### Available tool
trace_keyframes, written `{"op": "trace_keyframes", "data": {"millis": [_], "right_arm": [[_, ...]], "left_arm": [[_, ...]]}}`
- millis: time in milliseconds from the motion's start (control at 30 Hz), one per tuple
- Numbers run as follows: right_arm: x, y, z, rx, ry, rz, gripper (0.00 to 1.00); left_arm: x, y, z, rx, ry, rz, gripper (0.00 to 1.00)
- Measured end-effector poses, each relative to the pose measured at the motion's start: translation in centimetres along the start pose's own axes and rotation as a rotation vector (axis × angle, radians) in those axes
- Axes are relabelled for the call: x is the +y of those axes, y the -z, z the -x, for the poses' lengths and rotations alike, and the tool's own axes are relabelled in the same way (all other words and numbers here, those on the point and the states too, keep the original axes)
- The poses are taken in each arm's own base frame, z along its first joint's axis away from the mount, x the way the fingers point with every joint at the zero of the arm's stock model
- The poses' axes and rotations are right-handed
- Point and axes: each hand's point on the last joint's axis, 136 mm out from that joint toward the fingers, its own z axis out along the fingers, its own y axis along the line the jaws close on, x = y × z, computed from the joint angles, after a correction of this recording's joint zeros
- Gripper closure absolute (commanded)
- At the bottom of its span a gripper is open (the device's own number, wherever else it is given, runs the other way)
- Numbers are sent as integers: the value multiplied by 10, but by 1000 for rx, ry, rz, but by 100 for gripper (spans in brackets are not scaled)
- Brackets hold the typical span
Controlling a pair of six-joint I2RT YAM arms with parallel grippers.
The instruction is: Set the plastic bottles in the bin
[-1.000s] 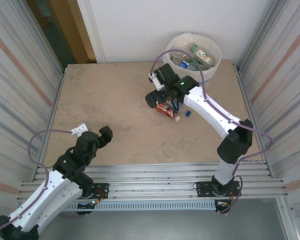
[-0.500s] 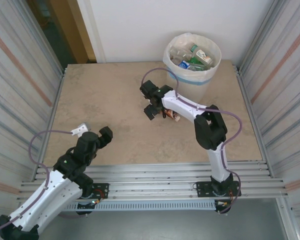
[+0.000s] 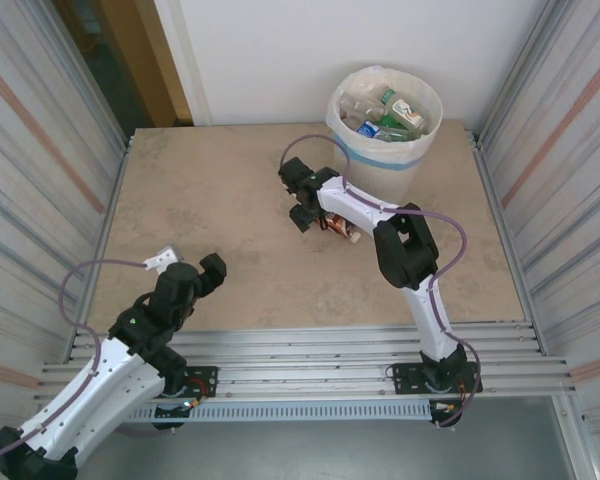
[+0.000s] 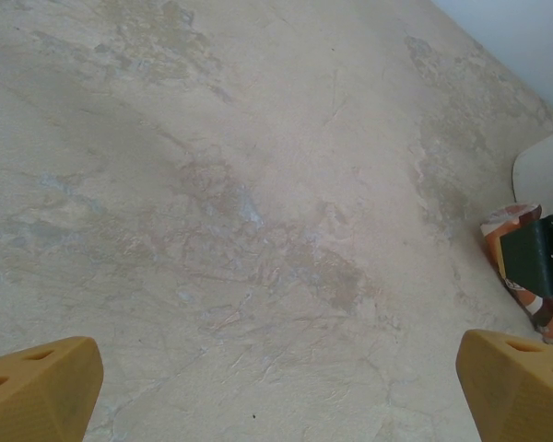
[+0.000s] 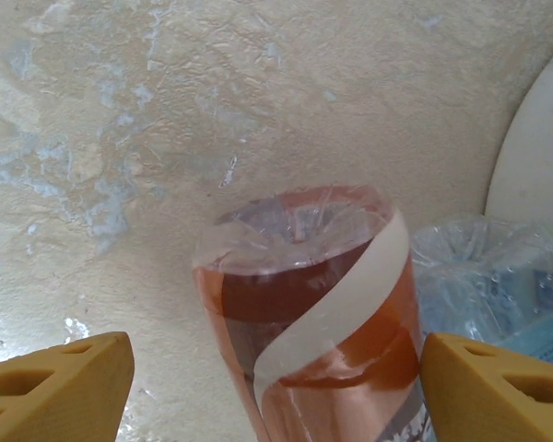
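Two claws, one bin (image 3: 380,158), two loose bottles
Right claw (image 5: 276,368) open astride orange bottle (image 5: 304,304), clear bottle (image 5: 479,276) beside; left claw (image 4: 276,378) open, empty

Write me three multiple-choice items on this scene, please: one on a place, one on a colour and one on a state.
1. Where does the bin stand?
A. At the table's far right
B. At its near left
C. At its centre

2. What colour is the label of the bottle between the right gripper's fingers?
A. Green
B. Orange-brown with a cream stripe
C. Blue

3. How is the left gripper?
A. Shut on a bottle
B. Shut on nothing
C. Open, holding nothing

Answers:
1 A: the top view has it at the far edge, on the right.
2 B: the right wrist view shows that label up close.
3 C: its fingers stand wide apart over bare table.
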Motion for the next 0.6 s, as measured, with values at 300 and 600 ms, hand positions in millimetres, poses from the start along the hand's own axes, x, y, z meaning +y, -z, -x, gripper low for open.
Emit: {"op": "trace_keyframes", "data": {"millis": [300,600], "right_arm": [[4,-12,-6,29,2,29,25],[17,-22,-27,85,-4,92,15]], "left_arm": [[0,0,0,0,0,0,1],[1,-1,-1,3,-2,4,1]]}}
